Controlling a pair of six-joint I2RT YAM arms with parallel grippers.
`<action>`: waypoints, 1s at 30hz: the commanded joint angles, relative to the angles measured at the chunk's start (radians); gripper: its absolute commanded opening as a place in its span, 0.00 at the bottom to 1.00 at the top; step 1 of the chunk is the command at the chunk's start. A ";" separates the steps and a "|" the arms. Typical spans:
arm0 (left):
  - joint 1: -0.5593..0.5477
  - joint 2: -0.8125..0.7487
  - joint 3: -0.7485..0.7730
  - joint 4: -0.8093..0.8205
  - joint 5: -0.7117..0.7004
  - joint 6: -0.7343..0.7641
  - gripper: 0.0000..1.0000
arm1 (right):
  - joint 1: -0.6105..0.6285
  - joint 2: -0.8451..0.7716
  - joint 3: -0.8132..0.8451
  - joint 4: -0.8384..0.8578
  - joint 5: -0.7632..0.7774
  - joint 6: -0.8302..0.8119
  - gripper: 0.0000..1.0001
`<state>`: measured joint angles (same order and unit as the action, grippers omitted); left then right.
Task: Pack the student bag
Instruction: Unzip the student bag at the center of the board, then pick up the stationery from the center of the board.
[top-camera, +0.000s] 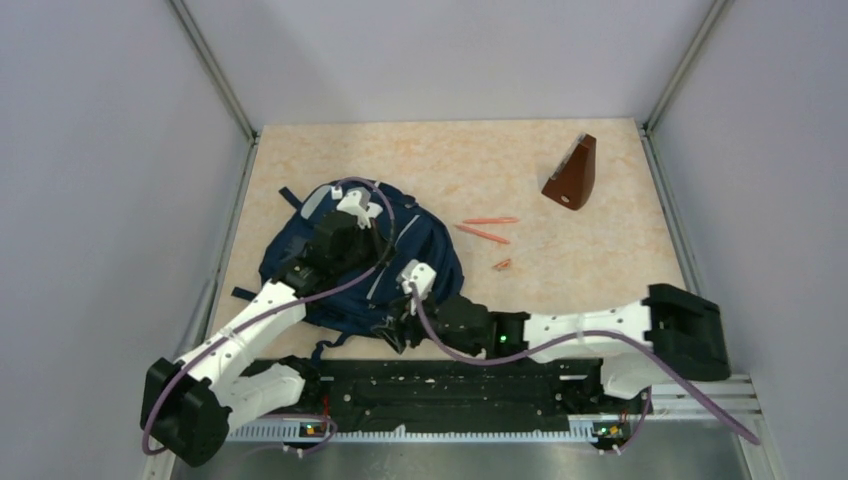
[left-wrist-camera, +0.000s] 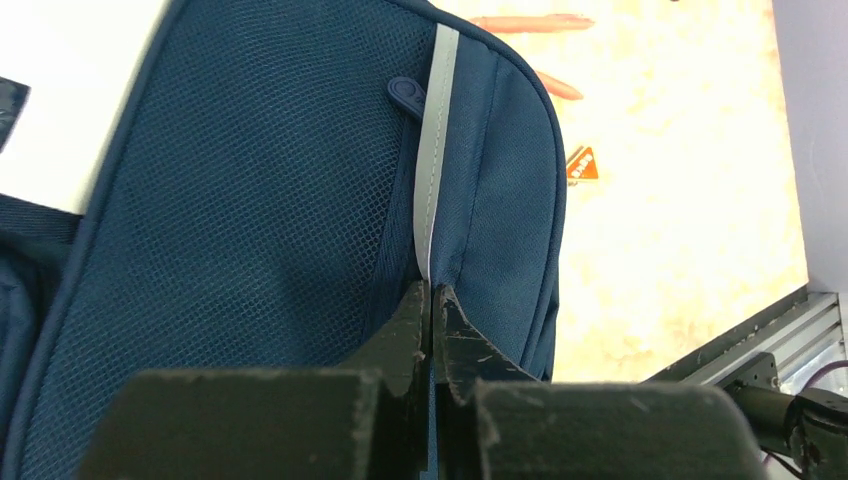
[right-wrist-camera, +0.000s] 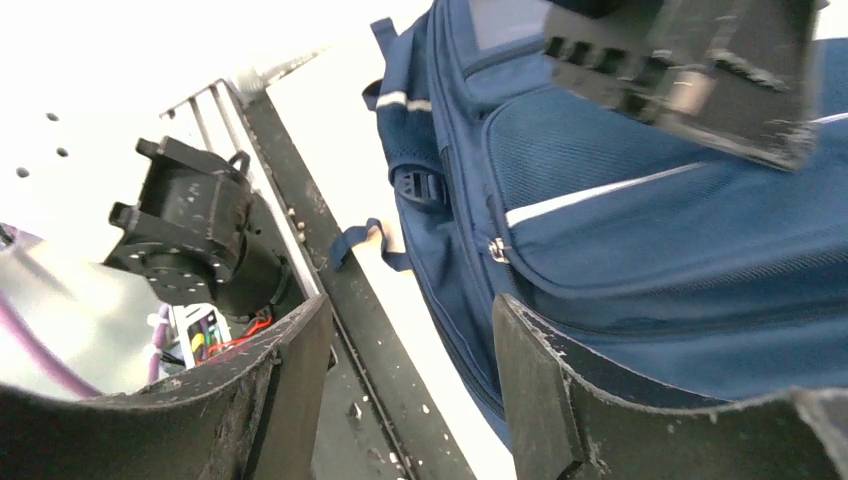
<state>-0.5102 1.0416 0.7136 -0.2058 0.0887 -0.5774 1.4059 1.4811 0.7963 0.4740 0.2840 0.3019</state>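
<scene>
The student bag (top-camera: 435, 255) lies toward the left edge of the surface (top-camera: 600, 290), the left tool (left-wrist-camera: 430, 300) pinching a thin fold at its grey stripe (left-wrist-camera: 436, 130), the right tool (right-wrist-camera: 410, 325) spread and empty at its near side. That pinch looks slight: a pull may slip off, or drag the whole bag rather than open it.

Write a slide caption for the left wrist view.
Shut left tool, tips at the grey-white trim stripe of the large navy blue fabric backpack.
</scene>
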 joint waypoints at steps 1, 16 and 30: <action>0.030 -0.051 0.106 -0.004 0.019 -0.006 0.00 | -0.036 -0.196 -0.047 -0.116 0.040 -0.041 0.60; 0.169 0.037 0.271 -0.160 0.318 0.103 0.00 | -0.305 -0.457 -0.249 -0.617 0.192 0.237 0.56; 0.176 -0.005 0.264 -0.209 0.268 0.266 0.00 | -0.226 -0.150 -0.145 -0.610 0.127 0.351 0.45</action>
<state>-0.3355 1.0924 0.9184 -0.4591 0.3729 -0.3649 1.1400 1.2568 0.5579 -0.1390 0.4160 0.6067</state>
